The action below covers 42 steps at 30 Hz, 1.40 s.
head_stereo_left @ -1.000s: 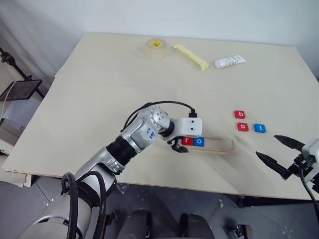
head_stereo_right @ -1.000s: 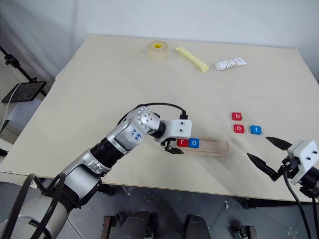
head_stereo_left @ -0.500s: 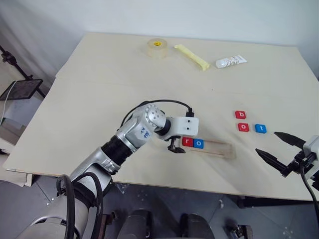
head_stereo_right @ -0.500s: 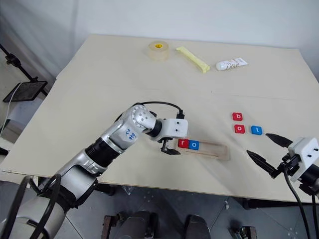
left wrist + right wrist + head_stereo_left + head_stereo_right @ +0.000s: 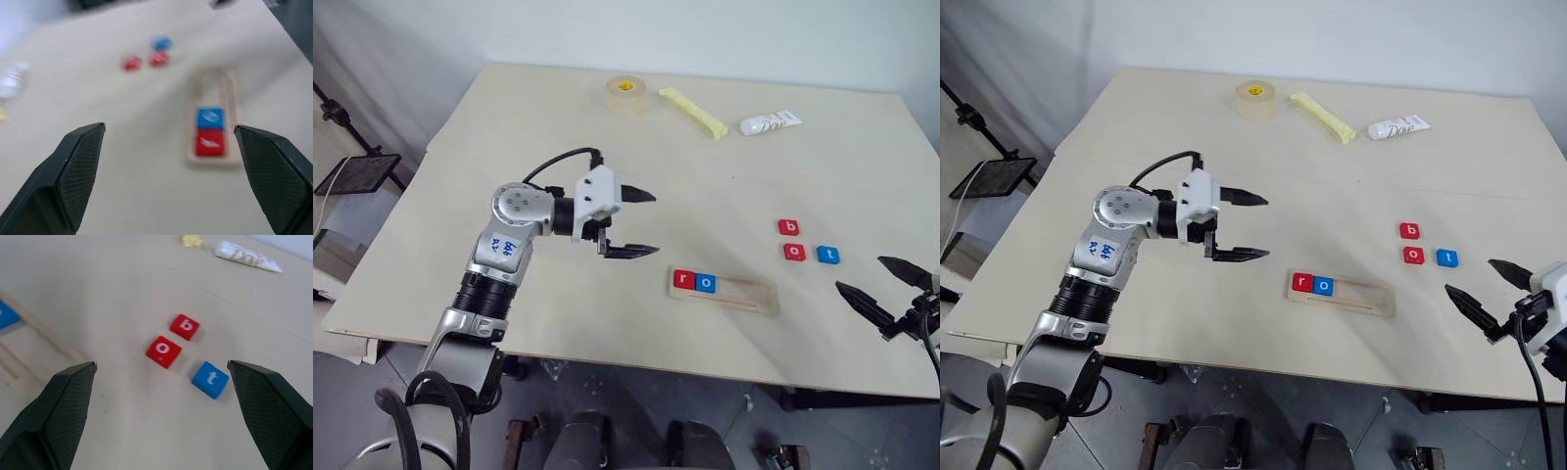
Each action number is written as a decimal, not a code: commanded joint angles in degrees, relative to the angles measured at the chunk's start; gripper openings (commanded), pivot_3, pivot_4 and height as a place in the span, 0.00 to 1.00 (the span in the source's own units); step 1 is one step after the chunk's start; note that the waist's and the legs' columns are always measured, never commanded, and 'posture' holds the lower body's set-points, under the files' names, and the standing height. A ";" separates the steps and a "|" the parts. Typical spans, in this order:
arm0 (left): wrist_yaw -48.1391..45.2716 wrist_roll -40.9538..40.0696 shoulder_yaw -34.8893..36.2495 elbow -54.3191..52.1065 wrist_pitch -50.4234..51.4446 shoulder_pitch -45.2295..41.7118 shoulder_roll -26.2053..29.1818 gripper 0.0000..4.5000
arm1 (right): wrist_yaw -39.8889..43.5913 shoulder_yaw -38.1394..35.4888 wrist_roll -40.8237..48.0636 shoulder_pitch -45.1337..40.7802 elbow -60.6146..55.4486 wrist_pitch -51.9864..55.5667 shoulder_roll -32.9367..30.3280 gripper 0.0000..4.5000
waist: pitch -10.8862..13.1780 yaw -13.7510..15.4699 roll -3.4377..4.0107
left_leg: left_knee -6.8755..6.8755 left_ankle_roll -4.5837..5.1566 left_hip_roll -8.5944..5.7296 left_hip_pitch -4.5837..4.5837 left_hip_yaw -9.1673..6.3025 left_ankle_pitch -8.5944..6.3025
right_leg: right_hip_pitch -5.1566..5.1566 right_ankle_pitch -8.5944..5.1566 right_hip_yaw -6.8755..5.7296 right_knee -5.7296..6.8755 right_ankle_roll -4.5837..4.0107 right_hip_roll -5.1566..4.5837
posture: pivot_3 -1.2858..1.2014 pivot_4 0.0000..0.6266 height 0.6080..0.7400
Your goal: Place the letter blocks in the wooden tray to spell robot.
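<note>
So here's my rig right now. The wooden tray is a long, narrow, shallow light-wood holder with rounded corners, lying near the front edge of the desk, a bit right of centre. It's got two tiles in it, both at its left end: a red r block right at the end and a blue o block touching it on the right. The rest of the tray is bare wood.

The other three letter blocks sit on the desk further right, a short way beyond the tray's far end. They're small flat squares with white lowercase letters: a red b block farthest from me, a red o block just in front of it, and a blue t block just beside that o on the right. None of them touch each other.

My left claw is up above the desk to the left of the tray, pointing sideways toward it, fingers spread wide with nothing in them. My right claw hangs above the front right part of the desk, also spread wide and empty, pointing at the three loose tiles.

Along the back of the desk there's a tape roll, a yellow strip and a small white tube.
</note>
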 commanded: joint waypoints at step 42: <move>-18.35 -14.58 7.86 6.70 -11.67 12.58 -0.18 1.00 | -2.07 8.82 -3.59 -19.37 9.40 11.55 -6.57 1.00 | -0.01 -1.70 0.02 | -0.04 0.02 0.04 0.36 0.14 -0.02 | 0.13 0.00 0.08 0.27 0.00 -0.02 | 0.52 0.24 1.00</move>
